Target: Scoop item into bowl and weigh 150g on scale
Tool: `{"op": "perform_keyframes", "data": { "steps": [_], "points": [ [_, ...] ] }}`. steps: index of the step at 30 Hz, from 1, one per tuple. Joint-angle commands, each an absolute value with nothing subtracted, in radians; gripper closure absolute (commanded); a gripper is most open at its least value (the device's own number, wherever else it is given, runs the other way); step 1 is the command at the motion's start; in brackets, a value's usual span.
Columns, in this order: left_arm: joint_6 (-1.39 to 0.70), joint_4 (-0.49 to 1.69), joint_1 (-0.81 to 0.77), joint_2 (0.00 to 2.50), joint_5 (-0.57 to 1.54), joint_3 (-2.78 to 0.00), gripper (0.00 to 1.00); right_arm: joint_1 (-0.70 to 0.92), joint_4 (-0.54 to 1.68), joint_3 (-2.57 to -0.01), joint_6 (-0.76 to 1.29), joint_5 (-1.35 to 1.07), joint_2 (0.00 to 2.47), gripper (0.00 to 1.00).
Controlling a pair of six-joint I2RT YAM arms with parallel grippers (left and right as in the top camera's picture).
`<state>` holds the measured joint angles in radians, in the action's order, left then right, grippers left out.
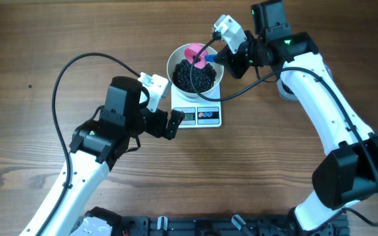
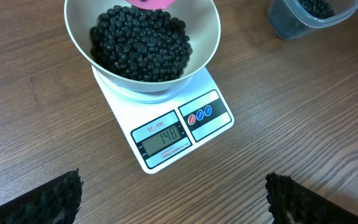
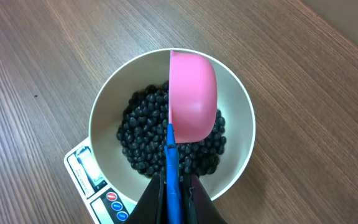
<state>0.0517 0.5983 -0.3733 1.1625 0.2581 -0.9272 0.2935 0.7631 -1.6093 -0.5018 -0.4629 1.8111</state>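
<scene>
The right gripper, clamped on the pink scoop tipped over the bowl of beans on the scale, should add only few more, slowly; the left gripper hangs wide open at the near side.

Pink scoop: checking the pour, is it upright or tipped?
Tipped: the pink scoop shows its rounded back, rim turned sideways, over the beans in the bowl.
</scene>
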Motion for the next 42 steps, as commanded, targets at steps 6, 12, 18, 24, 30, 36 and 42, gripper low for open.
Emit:
{"op": "perform_keyframes", "data": {
  "steps": [6,12,18,24,30,36,42],
  "points": [
    [0.071,0.595,-0.377,1.165,0.253,-0.94,0.0,0.294,0.76,-1.626,-0.548,-0.459,1.79,0.96],
    [0.071,0.595,-0.377,1.165,0.253,-0.94,0.0,0.295,0.762,-1.626,-0.55,-0.518,1.79,0.96],
    [0.072,0.595,-0.377,1.165,0.253,-0.94,0.0,0.305,0.753,-1.626,-0.529,-0.458,1.788,0.96],
    [0.072,0.595,-0.377,1.165,0.253,-0.94,0.0,0.321,0.755,-1.626,-0.516,-0.48,1.788,0.96],
    [0.071,0.595,-0.377,1.165,0.252,-0.94,0.0,0.323,0.735,-1.626,-0.471,-0.366,1.788,0.96],
    [0.072,0.595,-0.377,1.165,0.252,-0.94,0.0,0.323,0.753,-1.626,-0.468,-0.53,1.788,0.96],
    [0.072,0.595,-0.377,1.165,0.253,-0.94,0.0,0.322,0.755,-1.626,-0.467,-0.533,1.788,0.96]
  ]
}}
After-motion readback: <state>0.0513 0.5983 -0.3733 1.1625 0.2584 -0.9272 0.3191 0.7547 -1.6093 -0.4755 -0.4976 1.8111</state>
